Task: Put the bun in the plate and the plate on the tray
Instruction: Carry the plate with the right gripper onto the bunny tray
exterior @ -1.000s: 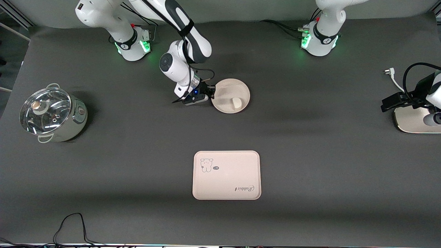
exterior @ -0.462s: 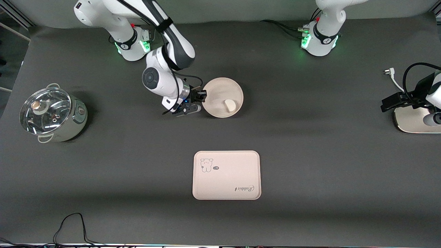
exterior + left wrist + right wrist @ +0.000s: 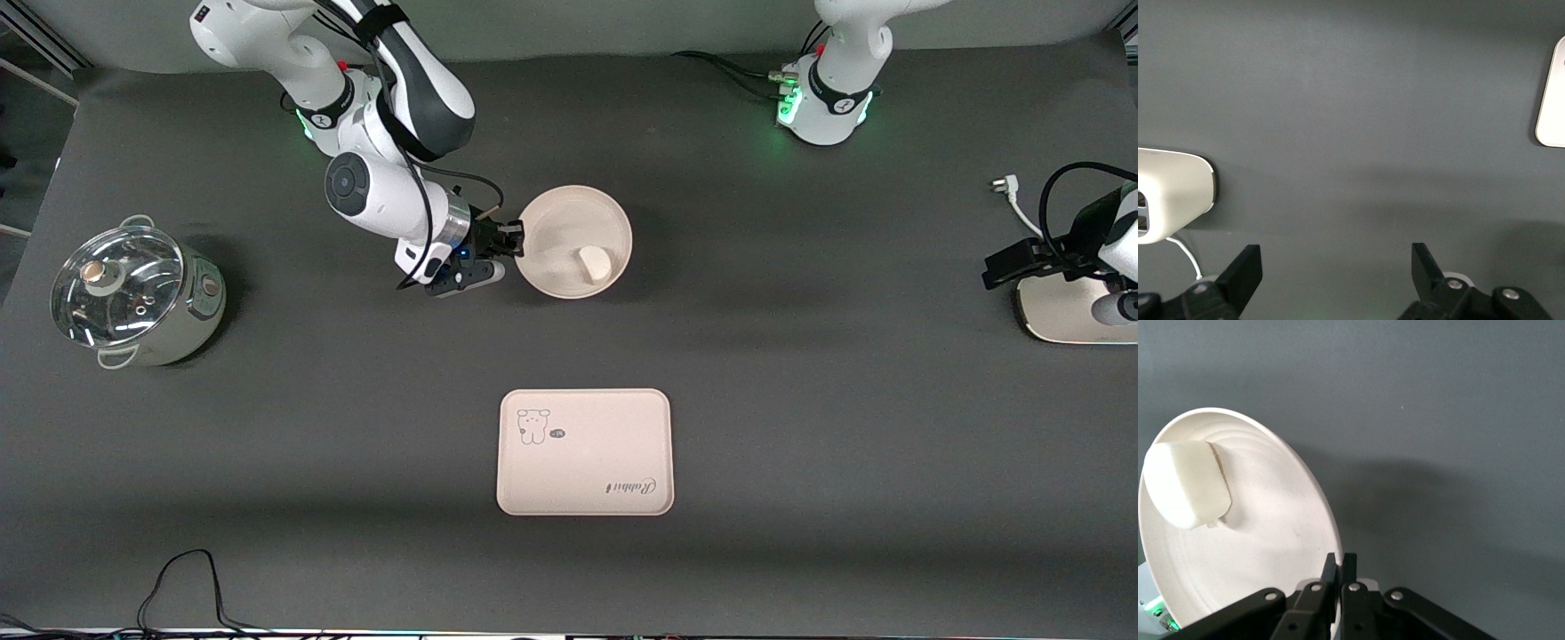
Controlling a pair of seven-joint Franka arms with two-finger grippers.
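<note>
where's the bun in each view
Front view: the bun lies in the plate, toward the rim nearer the camera; the right hand is shut on the plate's rim.
Left wrist view: not in it; only the open left hand over the dark table.
Right wrist view: the bun sits in the plate, away from the pinched rim.
Shared landmark: the plate, in the front and right wrist views.

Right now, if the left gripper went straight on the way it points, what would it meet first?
The left gripper, open and waiting at its own end of the table, points down at bare table. It would probably meet that cloth first. The pale tray and the white device lie off to either side.
</note>
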